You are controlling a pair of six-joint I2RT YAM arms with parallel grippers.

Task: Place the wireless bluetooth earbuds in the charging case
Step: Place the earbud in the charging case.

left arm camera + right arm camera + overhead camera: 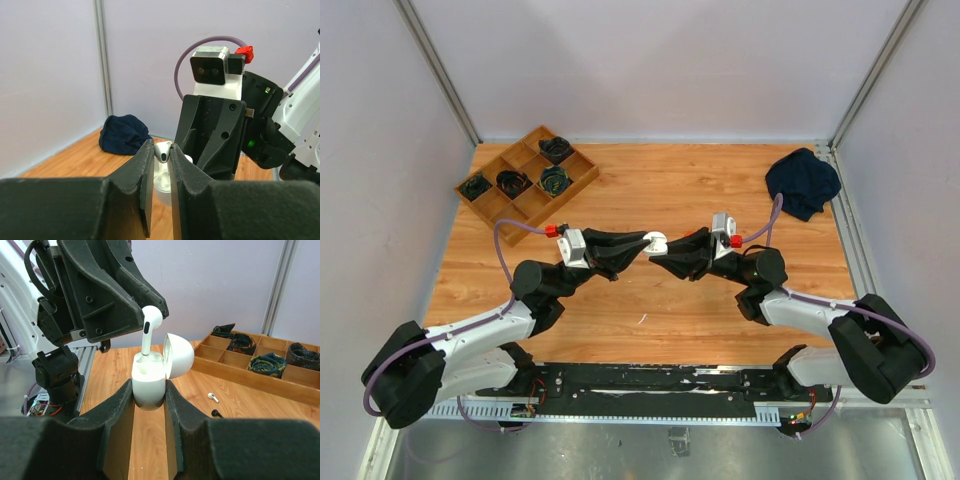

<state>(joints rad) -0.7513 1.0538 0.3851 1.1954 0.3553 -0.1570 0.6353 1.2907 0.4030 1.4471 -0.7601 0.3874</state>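
- My left gripper [160,152] is closed tight on a white earbud [148,329], pinching its rounded head between the fingertips.
- The earbud hangs stem-down. The stem's lower end is at the open top of the charging case [149,382]. I cannot tell whether it has entered its socket.
- My right gripper [148,394] is clamped on the white charging case, one finger on each side of its rounded body, holding it upright above the surface [720,310].
- The case's lid [179,354] stands flipped open on the side toward the tray.
- The two grippers meet nose to nose over the middle of the surface, the left one coming in above the case.
- A loose white earbud [213,397] lies on the wood beyond the case, and a dark earbud [216,413] lies just beside it. Both are well apart from the grippers.
- A wooden tray [250,377] with divided compartments sits at the far left corner. Several compartments hold dark coiled items that I cannot identify.
- A dark blue cloth [124,135] lies crumpled at the far right corner.
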